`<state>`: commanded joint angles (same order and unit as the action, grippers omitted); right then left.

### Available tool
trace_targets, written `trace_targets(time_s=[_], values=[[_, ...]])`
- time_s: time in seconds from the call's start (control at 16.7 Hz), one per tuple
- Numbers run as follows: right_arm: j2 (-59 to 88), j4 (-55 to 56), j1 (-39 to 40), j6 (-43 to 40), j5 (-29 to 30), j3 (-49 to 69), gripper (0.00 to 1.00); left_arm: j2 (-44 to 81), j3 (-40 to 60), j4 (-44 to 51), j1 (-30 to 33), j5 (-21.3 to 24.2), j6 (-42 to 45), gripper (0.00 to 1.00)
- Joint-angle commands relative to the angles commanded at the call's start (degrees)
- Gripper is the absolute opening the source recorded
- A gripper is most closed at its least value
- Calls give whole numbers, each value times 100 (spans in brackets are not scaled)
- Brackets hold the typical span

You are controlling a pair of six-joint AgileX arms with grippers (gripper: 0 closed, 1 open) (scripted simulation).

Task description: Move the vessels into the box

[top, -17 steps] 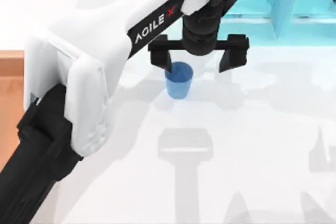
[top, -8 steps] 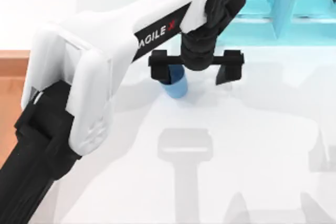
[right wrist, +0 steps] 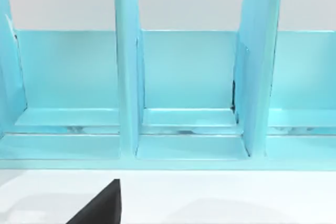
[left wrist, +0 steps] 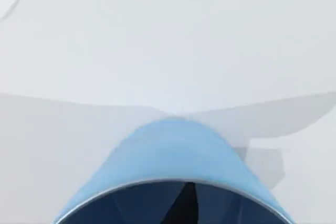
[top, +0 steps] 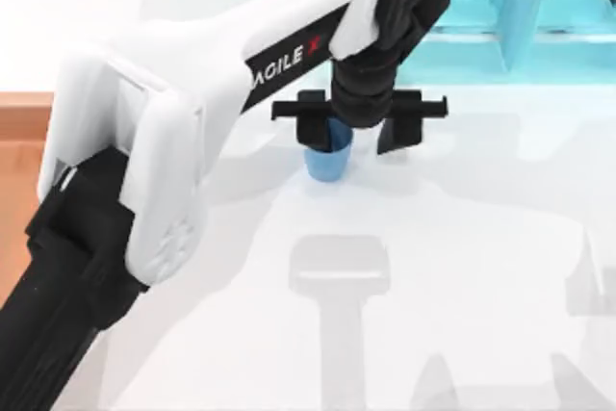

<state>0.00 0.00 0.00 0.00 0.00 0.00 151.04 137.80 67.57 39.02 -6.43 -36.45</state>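
At the top view's left edge the box (top: 17, 156) is showing as a strip of orange-brown wood, well apart from where we are working. Moving right, our left arm is reaching across the white table (top: 462, 267) and holding the left gripper (top: 358, 132) directly over the blue cup (top: 324, 163), which is standing upright toward the back of the table, in front of the cyan shelf unit (top: 500, 7). The fingers are partly closed: one finger (top: 312, 125) is sitting over the cup's rim and the other is hanging well out to the right, so the cup is off-centre between them. In the left wrist view the cup (left wrist: 176, 156) is looming close, with nothing pressing its wall yet. We judge the step in hand to be the grasp. To do it well we are wanting one finger inside the cup and the other outside, then a level, gentle close, since a tapered wall could slip. Our right arm is parked facing the shelf unit (right wrist: 184, 77); whether its fingers are apart or together, we cannot tell.
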Motion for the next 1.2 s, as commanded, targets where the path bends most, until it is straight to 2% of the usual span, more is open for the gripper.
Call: trace_targets(time_s=[0.3,0.36,0.9,1.2], values=[[0,0,0,0,0,0,100,0,0,0,0,0,0,2],[0,0,0,0,0,0,100,0,0,0,0,0,0,0],[0,0,0,0,0,0,100,-35,-40,16,8,-3,27,0],[0,0,0,0,0,0,100,-929,-577,310,-448,57,484,0]])
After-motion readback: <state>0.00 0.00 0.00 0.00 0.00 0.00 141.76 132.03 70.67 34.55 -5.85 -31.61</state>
